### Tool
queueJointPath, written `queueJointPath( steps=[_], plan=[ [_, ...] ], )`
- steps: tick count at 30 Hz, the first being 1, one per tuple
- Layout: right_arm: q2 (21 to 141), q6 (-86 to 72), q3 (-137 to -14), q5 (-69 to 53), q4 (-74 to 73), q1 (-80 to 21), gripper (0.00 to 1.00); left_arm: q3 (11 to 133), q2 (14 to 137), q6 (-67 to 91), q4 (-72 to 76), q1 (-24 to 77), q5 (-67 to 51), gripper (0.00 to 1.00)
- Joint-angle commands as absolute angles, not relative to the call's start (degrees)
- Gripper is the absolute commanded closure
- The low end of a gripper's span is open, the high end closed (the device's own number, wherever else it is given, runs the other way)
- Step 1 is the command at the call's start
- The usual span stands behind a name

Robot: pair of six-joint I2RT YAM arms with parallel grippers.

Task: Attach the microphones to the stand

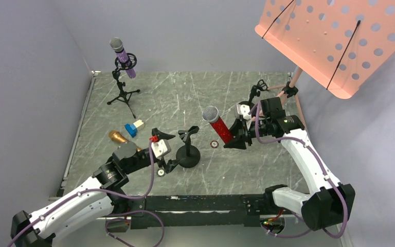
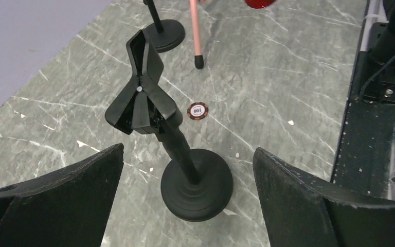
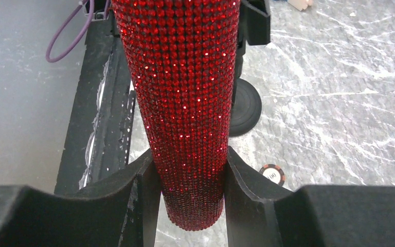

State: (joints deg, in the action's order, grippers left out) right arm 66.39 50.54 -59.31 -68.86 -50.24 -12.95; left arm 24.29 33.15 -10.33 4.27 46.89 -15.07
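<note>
Red glitter microphone (image 1: 217,125): silver mesh head up, body tilted, lower end clamped between the right gripper (image 1: 238,140) fingers.
Round-base stand (image 1: 188,152): upright, spring clip on top, just ahead of the wide-open left gripper (image 1: 167,150).
Gold microphone (image 1: 118,137): lying flat, beside the left wrist.
Purple microphone (image 1: 123,55): clipped in the tripod stand (image 1: 123,95), well beyond the left gripper.

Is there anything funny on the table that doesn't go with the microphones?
Yes. A small round chip marked 100 lies flat on the table beside the black clip stand. A blue and white block sits by the gold microphone, which is lying down. Neither the chip nor the block has anything to do with microphones.
</note>
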Motion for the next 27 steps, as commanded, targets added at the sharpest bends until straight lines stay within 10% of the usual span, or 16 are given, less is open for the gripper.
queueJointPath(
  steps=[1,13,27],
  plan=[
    [63.65,54.06,-56.25,-70.53,-45.81,-12.79,0.99,25.45,36.44,-11.27,14.54,45.91,-14.83,0.01],
    [64.95,57.83,-55.74,-73.31,-50.18,-12.49,0.99,22.77,42.86,-6.51,28.58,42.62,-15.01,0.02],
    [65.19,58.0,-55.45,-73.27,-50.43,-12.48,0.99,23.5,49.8,-1.76,34.61,36.61,-28.3,0.28]
  ],
)
